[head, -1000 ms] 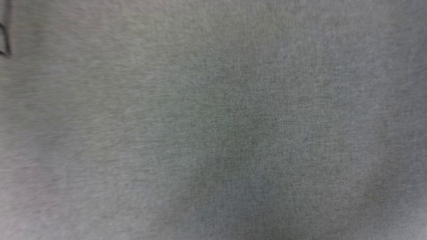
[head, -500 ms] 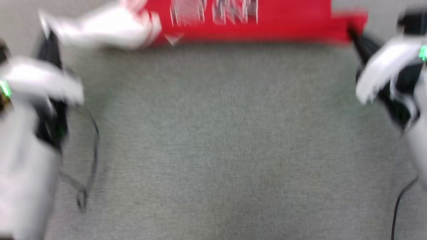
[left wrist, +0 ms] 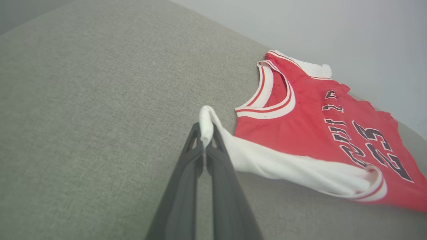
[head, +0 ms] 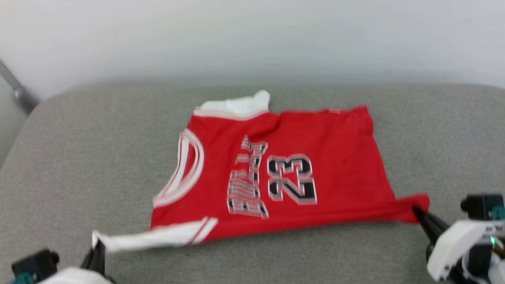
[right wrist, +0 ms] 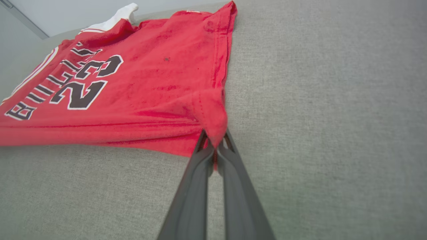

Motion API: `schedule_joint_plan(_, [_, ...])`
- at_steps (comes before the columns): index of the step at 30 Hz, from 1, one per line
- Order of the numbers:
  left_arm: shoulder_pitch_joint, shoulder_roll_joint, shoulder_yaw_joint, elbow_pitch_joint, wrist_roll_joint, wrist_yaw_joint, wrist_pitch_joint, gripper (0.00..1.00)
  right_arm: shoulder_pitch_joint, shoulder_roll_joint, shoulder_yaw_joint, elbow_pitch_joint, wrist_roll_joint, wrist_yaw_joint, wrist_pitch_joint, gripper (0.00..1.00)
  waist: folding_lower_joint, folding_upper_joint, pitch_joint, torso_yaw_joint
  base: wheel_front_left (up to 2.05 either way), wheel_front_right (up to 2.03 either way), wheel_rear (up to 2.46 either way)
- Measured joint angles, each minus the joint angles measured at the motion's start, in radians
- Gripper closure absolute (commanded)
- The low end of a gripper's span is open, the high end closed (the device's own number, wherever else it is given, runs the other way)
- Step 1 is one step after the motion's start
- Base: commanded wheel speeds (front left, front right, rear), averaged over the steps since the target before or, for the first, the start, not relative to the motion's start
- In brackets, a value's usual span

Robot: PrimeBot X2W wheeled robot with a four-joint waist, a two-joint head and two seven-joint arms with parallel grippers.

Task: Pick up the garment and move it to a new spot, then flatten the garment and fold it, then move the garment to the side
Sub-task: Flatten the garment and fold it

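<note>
At the near left, the tip of a white sleeve [head: 150, 238] is pinched between the fingers of the left hand [head: 98, 246], which are pressed together on it. The garment [head: 276, 157] is spread on the middle of the grey cushion [head: 79, 157], print and number facing up, with the collar [head: 185, 169] to the left and the hem to the right. At the near right, the red hem corner [head: 414, 203] is pinched by the right hand [head: 416, 211] and pulled taut. A white wall [head: 252, 35] is seen beyond.
</note>
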Motion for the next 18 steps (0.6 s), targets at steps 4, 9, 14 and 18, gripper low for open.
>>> schedule_joint_plan(4, [0.167,-0.001,0.009,-0.105,-0.033,0.074,0.029,1.00,0.208,0.066,-0.115,-0.141,-0.066,-0.001,0.077,1.00,0.0000,0.0000,-0.056,0.009,0.00,0.00,0.00])
schedule_joint_plan(9, [0.239,0.021,0.025,-0.194,-0.038,0.113,0.044,1.00,0.348,0.148,-0.216,-0.298,-0.118,-0.003,0.182,1.00,0.0000,0.0000,-0.072,0.019,0.00,0.00,0.00])
schedule_joint_plan(14, [0.185,0.040,0.007,-0.222,-0.018,0.105,0.062,1.00,0.357,0.211,-0.262,-0.389,-0.170,-0.004,0.261,1.00,0.0001,0.0000,-0.060,0.021,0.00,0.00,0.00])
schedule_joint_plan(18, [0.056,0.032,-0.027,-0.188,0.003,0.069,0.074,1.00,0.284,0.222,-0.248,-0.388,-0.206,-0.004,0.286,1.00,0.0003,0.0000,-0.027,0.018,0.00,0.00,0.00])
